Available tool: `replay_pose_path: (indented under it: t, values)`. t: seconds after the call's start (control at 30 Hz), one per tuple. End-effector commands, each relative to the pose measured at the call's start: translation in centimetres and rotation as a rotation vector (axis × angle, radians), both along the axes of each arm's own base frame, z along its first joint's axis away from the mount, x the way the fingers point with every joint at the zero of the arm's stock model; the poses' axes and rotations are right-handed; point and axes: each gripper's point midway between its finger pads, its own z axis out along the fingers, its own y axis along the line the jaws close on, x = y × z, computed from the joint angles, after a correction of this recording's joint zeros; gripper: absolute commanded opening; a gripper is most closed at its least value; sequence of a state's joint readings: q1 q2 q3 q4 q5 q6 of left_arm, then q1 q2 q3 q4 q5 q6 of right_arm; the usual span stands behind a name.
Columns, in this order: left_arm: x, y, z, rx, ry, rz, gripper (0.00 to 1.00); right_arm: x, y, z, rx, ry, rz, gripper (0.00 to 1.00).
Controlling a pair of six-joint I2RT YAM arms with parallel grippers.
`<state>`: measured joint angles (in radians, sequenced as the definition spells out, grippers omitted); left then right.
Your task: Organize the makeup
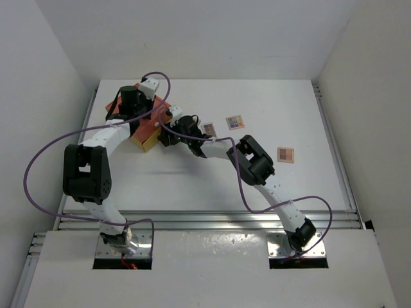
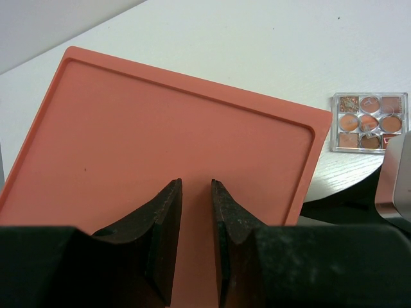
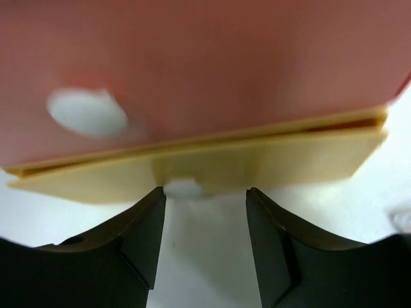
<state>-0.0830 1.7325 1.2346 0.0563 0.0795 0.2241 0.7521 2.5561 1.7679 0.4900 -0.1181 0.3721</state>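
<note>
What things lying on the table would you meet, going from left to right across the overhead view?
orange box → palette beside the arm → multicoloured palette → palette farthest right

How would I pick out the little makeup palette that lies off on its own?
Look down on the white table: the orange box sits far left, and two palettes lie close together near the middle. Further right, and lower in the overhead view, is the lone palette. It alone lies apart from the others, showing pinkish-brown squares.
</note>
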Motion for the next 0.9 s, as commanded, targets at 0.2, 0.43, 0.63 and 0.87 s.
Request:
replay_pose_path:
  t: [0.2,0.43,0.63,0.87]
  values:
    - [-3.6,-0.1,-5.8,-0.010,0.219,-0.017,0.31,2.2,1.3,3.4,0.052,-0.102,0.007,0.48]
    - [-3.6,-0.1,-5.8,-0.010,0.219,-0.017,0.31,2.2,1.4,3.7,0.056,-0.119,0.014,0.30]
    - [-3.6,-0.1,-5.8,-0.010,0.219,-0.017,0.31,2.3,1.5,4.8,0.063,-0.154,0.021,0.17]
    - [-3.8,-0.1,-5.9,-0.009,0.228,-0.016,0.31,1.4,0.8,5.6,0.057,-0.175,0.032,0.01]
